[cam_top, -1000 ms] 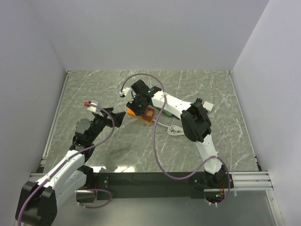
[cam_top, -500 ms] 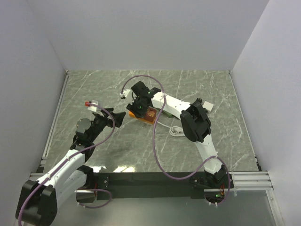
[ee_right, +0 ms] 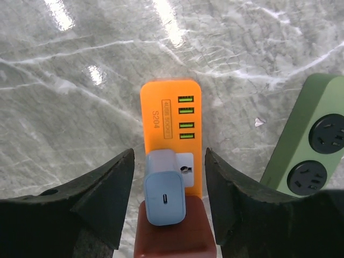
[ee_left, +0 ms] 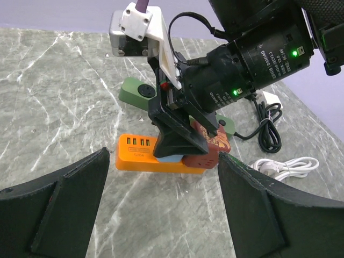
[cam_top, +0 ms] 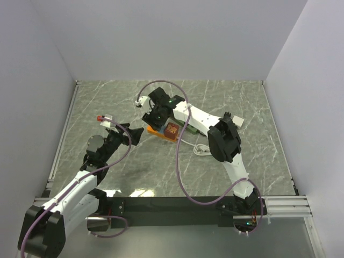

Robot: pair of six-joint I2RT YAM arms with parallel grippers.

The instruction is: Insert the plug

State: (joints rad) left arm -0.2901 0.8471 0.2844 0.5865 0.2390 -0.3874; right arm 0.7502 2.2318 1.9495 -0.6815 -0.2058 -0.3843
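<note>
My right gripper (ee_right: 169,161) hangs over the middle of the table with its jaws part open, one finger on each side of the pale blue plug (ee_right: 165,196) with a gap on both sides, so I hold nothing. The plug stands upright on the white socket face of the orange power strip (ee_right: 171,115), with a red-brown adapter (ee_right: 172,236) touching it at its 6 o'clock in my right wrist view; how deep its pins sit I cannot tell. A green power strip (ee_right: 317,140) lies at 3 o'clock of the orange one, apart from it. My left gripper (ee_left: 164,161) is spread wide and empty, hovering near the orange strip at about its 8 o'clock from above. A coiled white cable (ee_left: 285,165) lies flat near a black cord (ee_left: 267,131). The tabletop (cam_top: 107,102) is grey-green stone with white veins, glossy enough to throw bright glare. Plain white walls (cam_top: 161,37) close it in at 9, 12 and 3 o'clock, with a metal rail (cam_top: 65,129) along the left edge.
</note>
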